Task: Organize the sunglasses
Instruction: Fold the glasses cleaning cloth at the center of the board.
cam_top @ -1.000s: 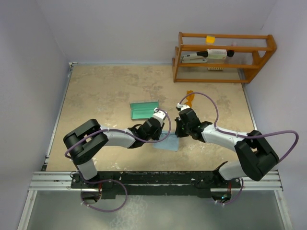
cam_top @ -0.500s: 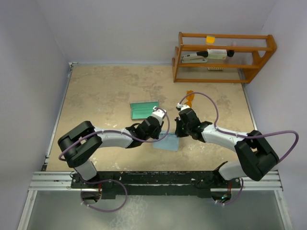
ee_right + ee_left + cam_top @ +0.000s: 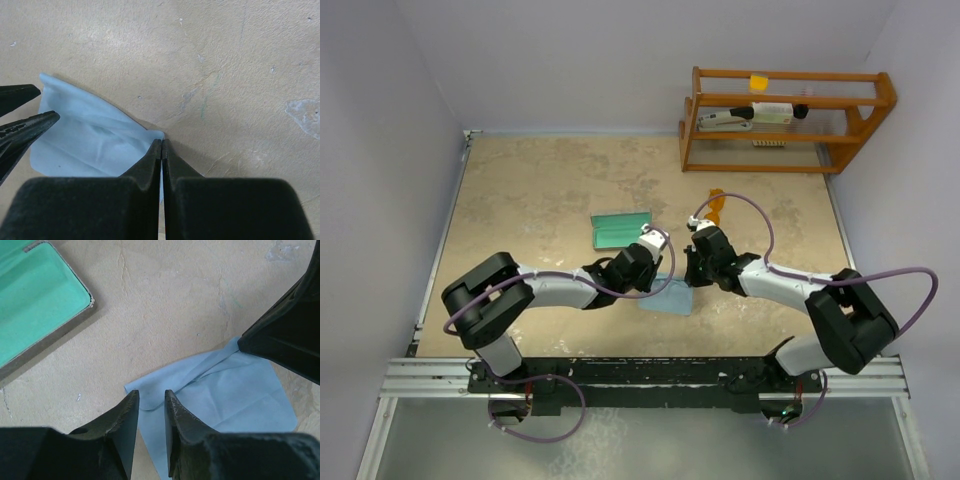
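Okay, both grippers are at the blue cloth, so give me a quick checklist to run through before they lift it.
1. Right gripper on the blue cloth: jaws shut at its corner. Ok.
2. Left gripper gripping the cloth: its fingers are above the cloth's edge with a narrow gap between them. Not ok.
3. Glasses case open: lid back, green lining showing. Ok.
4. Sunglasses clear of the cloth: they lie apart from it, beyond the right gripper. Ok.
5. Cloth free of the case: the two lie apart. Ok.
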### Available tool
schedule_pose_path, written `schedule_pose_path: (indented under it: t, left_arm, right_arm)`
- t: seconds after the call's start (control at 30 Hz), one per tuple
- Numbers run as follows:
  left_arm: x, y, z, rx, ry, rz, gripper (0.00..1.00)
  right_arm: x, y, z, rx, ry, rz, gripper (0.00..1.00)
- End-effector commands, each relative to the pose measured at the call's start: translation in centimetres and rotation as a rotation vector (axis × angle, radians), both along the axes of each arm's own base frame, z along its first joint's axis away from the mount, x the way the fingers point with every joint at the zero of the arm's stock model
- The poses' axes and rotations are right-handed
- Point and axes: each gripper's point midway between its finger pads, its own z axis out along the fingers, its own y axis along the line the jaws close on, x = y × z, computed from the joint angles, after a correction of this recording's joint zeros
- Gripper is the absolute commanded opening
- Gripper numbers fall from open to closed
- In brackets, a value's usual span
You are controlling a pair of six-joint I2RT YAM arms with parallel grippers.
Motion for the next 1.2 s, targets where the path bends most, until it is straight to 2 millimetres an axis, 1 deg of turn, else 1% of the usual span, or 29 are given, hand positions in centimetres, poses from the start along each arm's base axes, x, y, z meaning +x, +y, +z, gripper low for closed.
schedule_pose_path:
  t: [0.0, 0.73, 0.8, 0.9, 1.1, 1.17]
  left_arm:
    - [0.2, -1.1, 0.6, -0.006, -0.027, -0.035, 0.25]
    - [0.5, -1.4, -1.2, 0.057, -0.022, -0.049, 0.25]
    - [0.5, -1.4, -1.3, 0.06, -0.022, -0.047, 0.22]
    - [0.5, -1.3, -1.2, 0.063, -0.023, -0.039, 0.15]
    - [0.7, -0.9, -0.7, 0.067, -0.032, -0.025, 0.14]
    - [0.7, -1.0, -0.4, 0.064, -0.039, -0.023, 0.06]
  right_arm:
    - [0.9, 1.1, 1.1, 0.033, -0.022, 0.005, 0.0]
    - [1.0, 1.2, 1.3, 0.035, -0.021, 0.007, 0.0]
    - [0.9, 1.2, 1.2, 0.033, -0.018, 0.007, 0.0]
    - [1.0, 1.2, 1.2, 0.035, -0.023, 0.007, 0.0]
    - [1.1, 1.2, 1.0, 0.035, -0.024, 0.0, 0.0]
    - [1.0, 1.1, 1.0, 0.033, -0.024, 0.0, 0.0]
